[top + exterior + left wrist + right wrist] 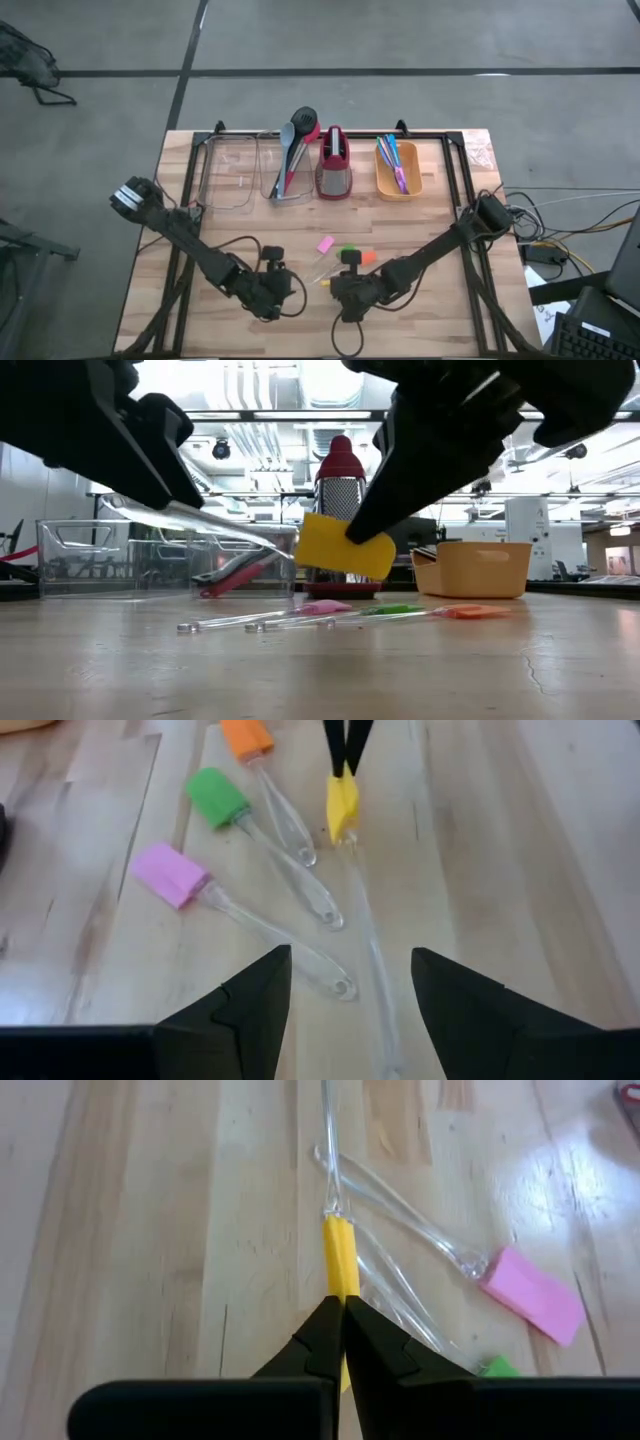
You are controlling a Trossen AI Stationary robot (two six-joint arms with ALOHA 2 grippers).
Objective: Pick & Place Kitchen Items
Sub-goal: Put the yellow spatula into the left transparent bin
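Several small spatulas with clear handles lie on the wooden table [440,300]: pink head [325,244], green head [347,250], orange head [368,257]. My right gripper [343,1305] is shut on a fourth, the yellow-headed spatula [345,547], held above the table. Its clear handle [372,960] runs toward my left gripper [350,955]. That gripper is open, with a finger on either side of the handle's free end, and is not seen to touch it. My right gripper pinches the yellow head [340,1260] of the spatula by its two flat faces, between the fingertips [345,745]. The fingers slant down from the table's right side. The spatula is lifted clear, and its clear handle [230,525] slants up toward my left gripper.
Along the far edge stand an empty clear bin [228,170], a clear bin with long-handled spoons [292,150], a red-and-grey upright appliance [334,165] and an orange bin [397,175] with thin colourful cutlery. The pink, green and orange spatulas lie just beyond the grippers.
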